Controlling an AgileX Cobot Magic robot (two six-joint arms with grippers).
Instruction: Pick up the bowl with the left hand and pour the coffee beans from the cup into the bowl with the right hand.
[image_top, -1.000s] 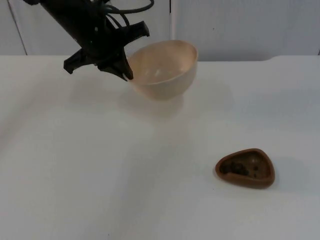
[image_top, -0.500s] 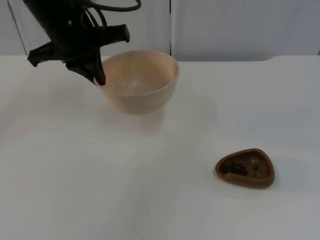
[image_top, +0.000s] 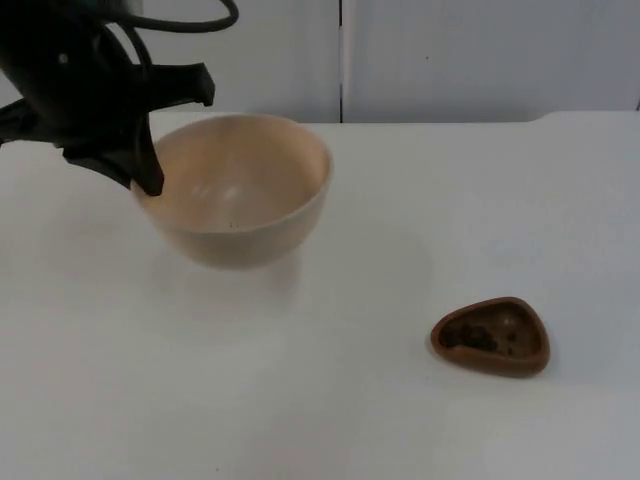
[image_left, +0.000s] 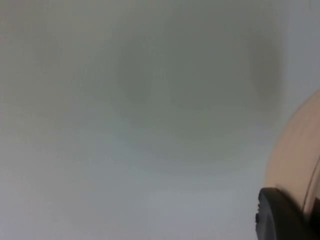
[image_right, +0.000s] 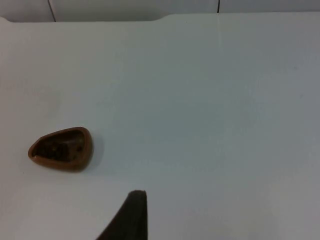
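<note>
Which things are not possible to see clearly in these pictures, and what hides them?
- Left pincer: top view, one fingertip shows at the bowl rim, the other is hidden by the bowl's wall.
- Bowl: left wrist view, blurred and cut by the edge.
- Coffee beans in the brown cup: too small to count.
- Right pincer: one fingertip shows, the rest cut off, so open or shut is unclear.

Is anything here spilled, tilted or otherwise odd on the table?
Nothing is spilled. The left pincer grips the cream bowl by its rim and holds it tilted above the white table. The brown cup stands apart on the table, with the coffee beans inside it.
</note>
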